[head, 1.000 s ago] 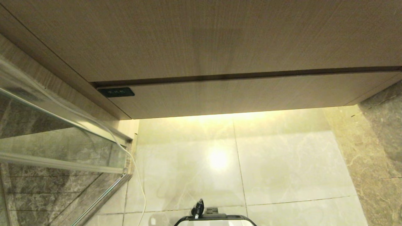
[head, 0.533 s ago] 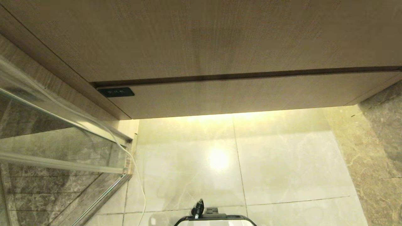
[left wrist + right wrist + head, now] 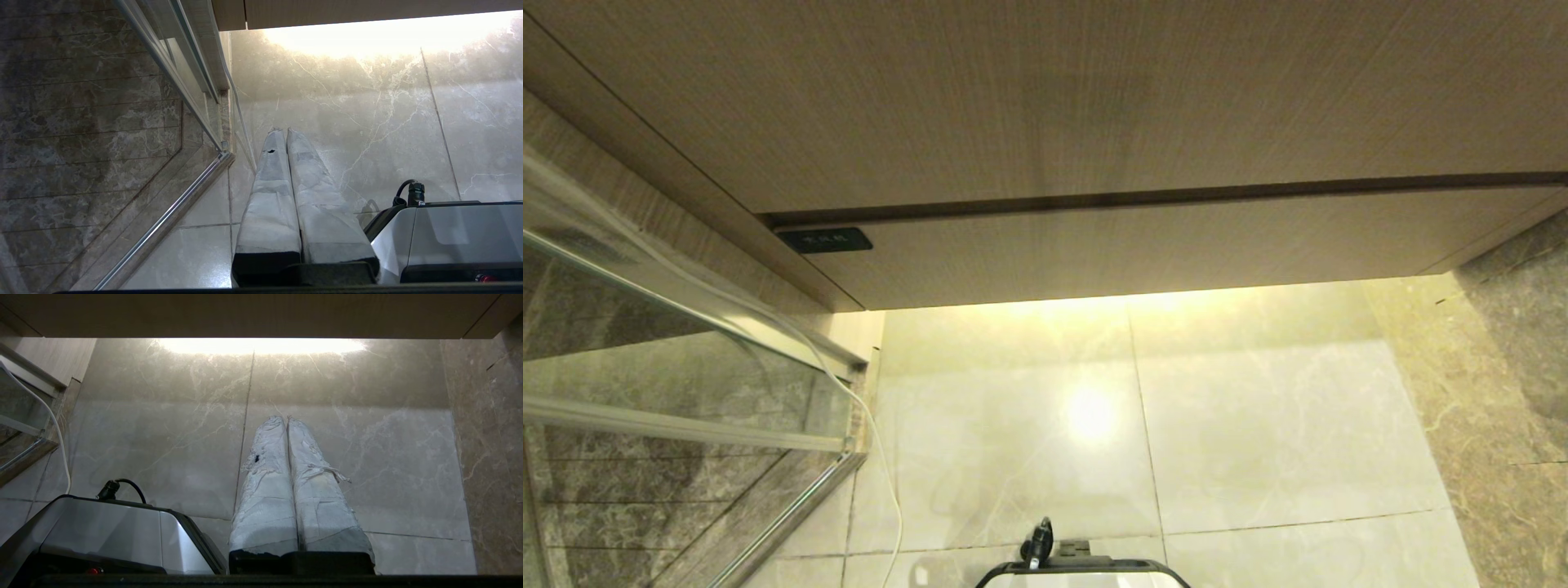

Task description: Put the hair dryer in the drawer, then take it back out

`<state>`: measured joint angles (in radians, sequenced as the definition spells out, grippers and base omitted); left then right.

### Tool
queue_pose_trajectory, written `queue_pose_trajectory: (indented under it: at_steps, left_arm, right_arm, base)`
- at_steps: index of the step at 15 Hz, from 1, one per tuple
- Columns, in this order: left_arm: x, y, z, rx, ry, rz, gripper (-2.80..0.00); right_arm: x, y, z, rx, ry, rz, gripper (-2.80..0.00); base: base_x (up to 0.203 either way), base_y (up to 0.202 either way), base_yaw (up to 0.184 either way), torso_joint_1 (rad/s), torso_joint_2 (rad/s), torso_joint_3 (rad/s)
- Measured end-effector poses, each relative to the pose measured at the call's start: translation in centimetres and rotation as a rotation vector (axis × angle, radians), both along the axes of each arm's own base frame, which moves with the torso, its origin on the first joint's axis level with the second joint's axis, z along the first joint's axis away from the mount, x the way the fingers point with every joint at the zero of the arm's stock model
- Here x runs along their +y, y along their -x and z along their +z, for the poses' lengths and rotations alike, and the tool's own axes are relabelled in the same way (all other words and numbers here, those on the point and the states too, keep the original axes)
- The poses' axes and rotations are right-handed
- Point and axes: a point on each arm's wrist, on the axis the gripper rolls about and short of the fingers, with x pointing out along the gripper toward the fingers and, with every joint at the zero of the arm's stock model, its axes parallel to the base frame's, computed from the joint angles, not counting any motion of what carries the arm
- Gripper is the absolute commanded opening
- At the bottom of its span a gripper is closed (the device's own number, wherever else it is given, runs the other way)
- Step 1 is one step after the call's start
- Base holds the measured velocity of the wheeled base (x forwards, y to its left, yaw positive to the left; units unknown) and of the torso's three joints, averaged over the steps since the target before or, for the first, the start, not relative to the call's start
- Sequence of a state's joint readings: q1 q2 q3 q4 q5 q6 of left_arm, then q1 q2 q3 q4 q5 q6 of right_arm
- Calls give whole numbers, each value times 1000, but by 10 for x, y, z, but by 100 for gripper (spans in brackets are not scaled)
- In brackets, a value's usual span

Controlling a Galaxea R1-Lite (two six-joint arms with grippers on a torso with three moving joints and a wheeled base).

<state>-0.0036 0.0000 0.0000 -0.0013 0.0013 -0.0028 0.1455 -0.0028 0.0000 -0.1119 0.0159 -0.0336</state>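
The wide, flat-fronted light-brown wood-grain drawer (image 3: 1160, 249) sits flush and closed beneath a matching upper panel (image 3: 1045, 98), with a small black switch plate (image 3: 824, 240) at its left end. The hair dryer is in none of the views. Below, pale glossy marble floor tiles (image 3: 1258, 425) reflect the under-cabinet light. A glass shower screen with a metal rail (image 3: 686, 433) stands to the left, a thin white cable (image 3: 882, 457) trailing beside it. The left end effector (image 3: 285, 132) and right end effector (image 3: 286, 419) hang low over the floor, fingers pressed together, empty.
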Motion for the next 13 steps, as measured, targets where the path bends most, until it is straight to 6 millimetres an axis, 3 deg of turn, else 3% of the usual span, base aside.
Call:
queue_pose_trajectory:
  at_steps: [13]
  left_arm:
    - [0,0,0,0,0,1,-280]
  right_arm:
    - [0,0,0,1,-1,0,-280]
  base:
    - [0,0,0,0,0,0]
